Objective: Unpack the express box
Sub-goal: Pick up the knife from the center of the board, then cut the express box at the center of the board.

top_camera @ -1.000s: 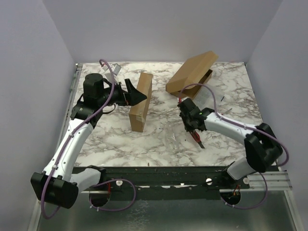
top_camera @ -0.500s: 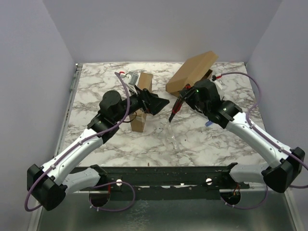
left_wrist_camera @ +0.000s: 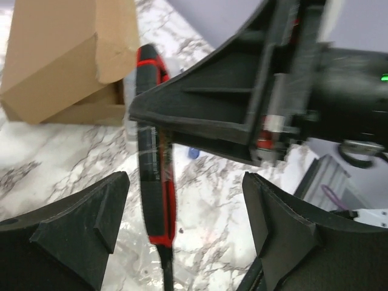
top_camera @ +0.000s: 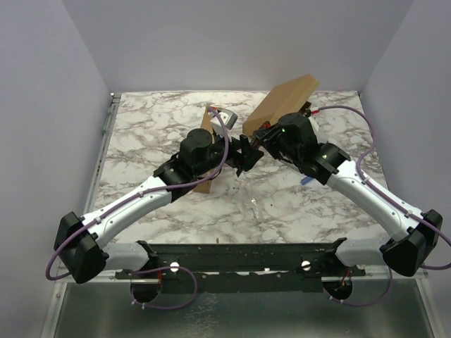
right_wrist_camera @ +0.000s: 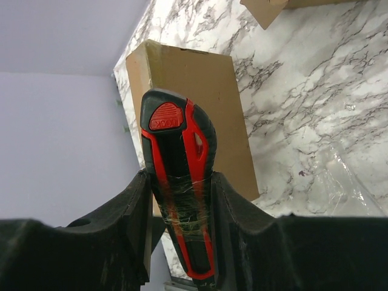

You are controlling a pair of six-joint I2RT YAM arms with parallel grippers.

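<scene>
— Marble, white veined with grey: that is the table top [top_camera: 141,141] under both arms. What is the biggest thing on it?

— The brown cardboard box with its lid flap raised [top_camera: 285,98]. It sits just beyond the right gripper [top_camera: 262,135], on its far side, with the open side facing the arms.

— And the other box?

— The narrow brown cardboard box standing on edge [top_camera: 208,116] is right behind the left arm's wrist, which hides most of it. From the right wrist it shows plainly [right_wrist_camera: 194,91], beyond what that hand holds.

— How do the hands stand?

— They meet nose to nose near the middle of the table. The right gripper [right_wrist_camera: 182,188] is clamped on the red and black utility knife [right_wrist_camera: 179,157], one finger on each flat side, with the end bearing the red lock button sticking out past the fingertips. Clear film is wound round the handle where the fingers [right_wrist_camera: 136,200] press.

— And the left?

— The left gripper [left_wrist_camera: 185,177] has its fingers wide apart, holding nothing. In its own view the knife [left_wrist_camera: 154,182] hangs between the two fingers with a gap on either side; whether it reaches in between them I cannot tell.

— Anything smaller?

— A crumpled sheet of clear plastic film [top_camera: 252,205] lies on the marble nearer the bases than the two hands. A small blue object [top_camera: 304,181] lies under the right forearm, too small to make out.
</scene>
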